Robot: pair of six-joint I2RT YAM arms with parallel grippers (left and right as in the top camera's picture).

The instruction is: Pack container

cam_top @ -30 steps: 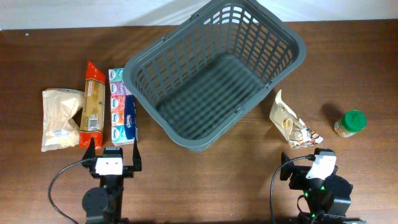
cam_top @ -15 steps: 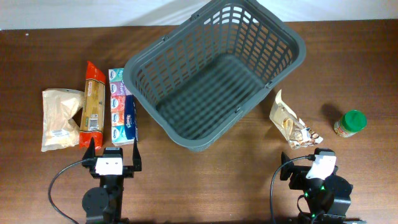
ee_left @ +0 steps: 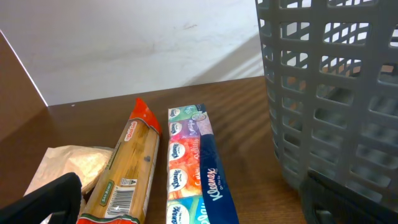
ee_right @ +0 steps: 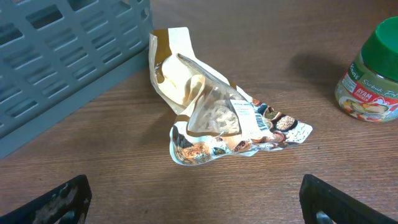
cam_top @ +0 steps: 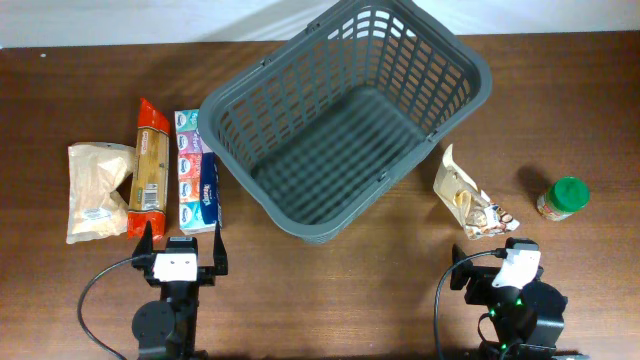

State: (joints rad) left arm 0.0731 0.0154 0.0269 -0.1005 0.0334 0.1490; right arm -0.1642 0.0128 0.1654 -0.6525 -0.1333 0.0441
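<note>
The dark grey slotted basket (cam_top: 478, 70) stands empty at the table's middle back; its wall also shows in the left wrist view (ee_left: 329, 93) and the right wrist view (ee_right: 62, 56). My left gripper (cam_top: 183, 240) is open and empty at the front left, just short of a Kleenex tissue pack (cam_top: 197, 185). In its own view (ee_left: 199, 205) the tissue pack (ee_left: 189, 162) lies between the fingers' line. My right gripper (cam_top: 498, 252) is open and empty at the front right. In its own view (ee_right: 202, 205) a crumpled snack pouch (ee_right: 217, 118) lies ahead of it.
Left of the basket lie a pasta pack (cam_top: 150, 170) and a beige bag (cam_top: 92, 190), both also in the left wrist view, pasta (ee_left: 127, 168), bag (ee_left: 68, 165). The snack pouch (cam_top: 468, 195) and a green-lidded jar (cam_top: 563, 198) sit right of the basket; the jar (ee_right: 373, 81) stands upright.
</note>
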